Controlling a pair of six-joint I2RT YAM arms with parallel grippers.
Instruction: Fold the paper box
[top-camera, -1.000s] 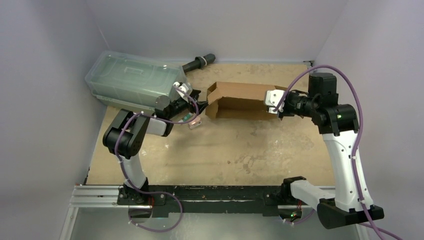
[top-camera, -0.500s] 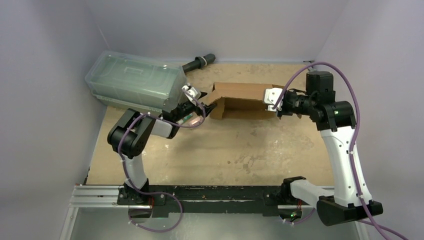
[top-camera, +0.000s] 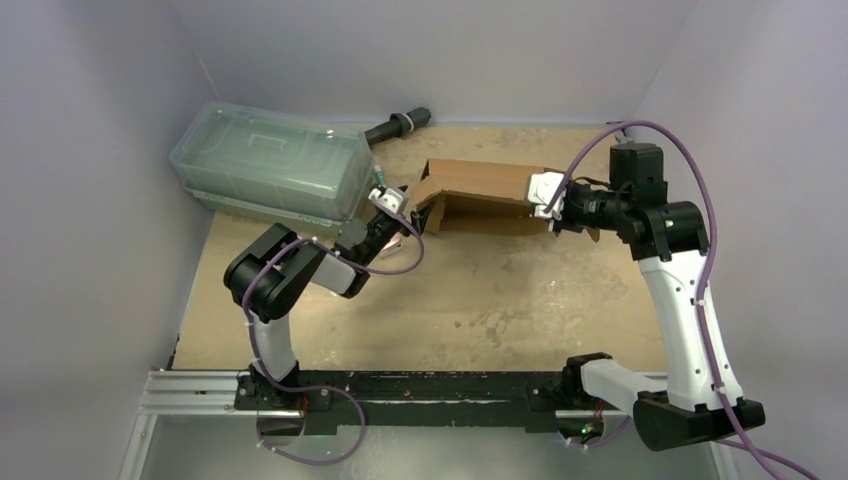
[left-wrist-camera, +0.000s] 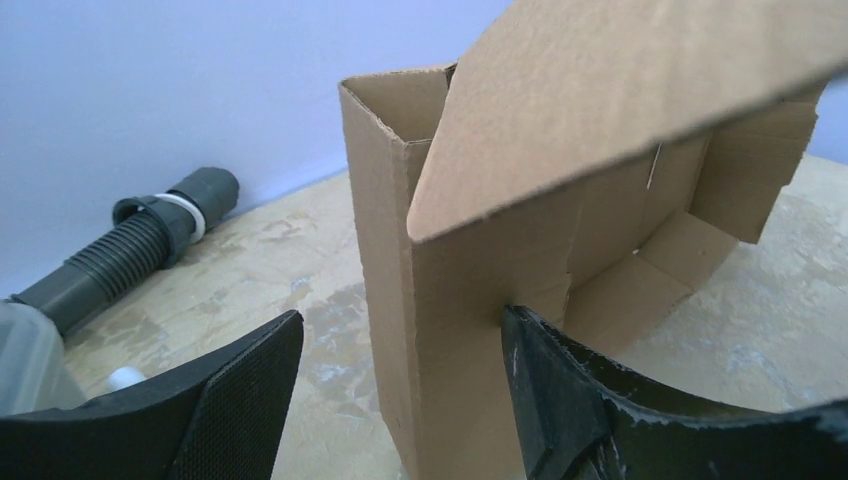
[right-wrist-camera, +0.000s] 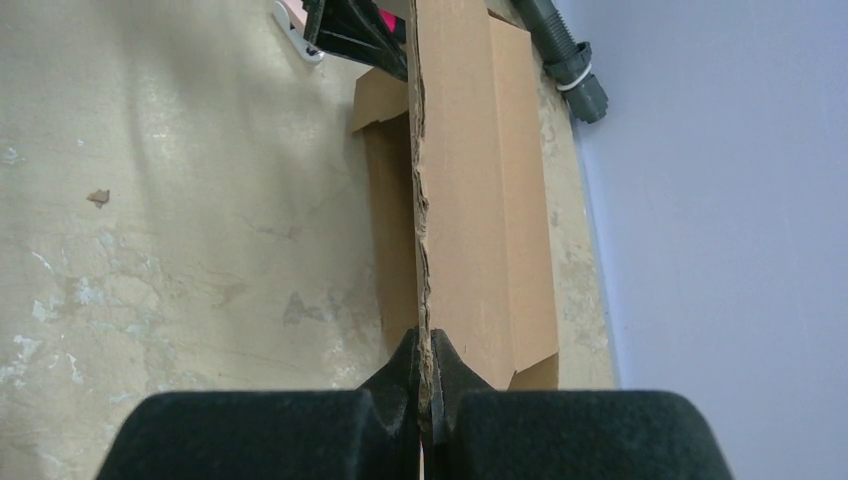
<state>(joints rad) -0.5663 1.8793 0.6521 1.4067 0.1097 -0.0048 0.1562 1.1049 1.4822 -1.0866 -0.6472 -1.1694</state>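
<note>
Pale lilac walls close in a scuffed tan worktop (top-camera: 450, 300). A clear greenish lidded container (top-camera: 270, 165) sits at the upper left of the overhead frame, and a grey ribbed hose (top-camera: 398, 126) lies against the far wall.

The paper box (top-camera: 485, 195) rests in the upper middle of that frame, just right of the container and between my two arms. I judge it about half formed. The long walls and the left end wall stand upright, and the big lid panel leans over the cavity without being closed. Through the open side I can see small inner flaps that look loose. That leaves seating the end flaps, bringing the lid down and tucking its tabs.

My right fingers (right-wrist-camera: 398, 385) are pinched tight on a thin cardboard edge at the box's right end, seen edge-on in the wrist view. My left fingers (left-wrist-camera: 245, 400) stand wide apart, straddling the upright corner at the left end and gripping nothing.

In the overhead view my right wrist covers the box's right end. The left wrist view cuts off the top of the lid panel and the foot of the corner. I cannot tell whether the left fingers press on the card or only sit beside it.
</note>
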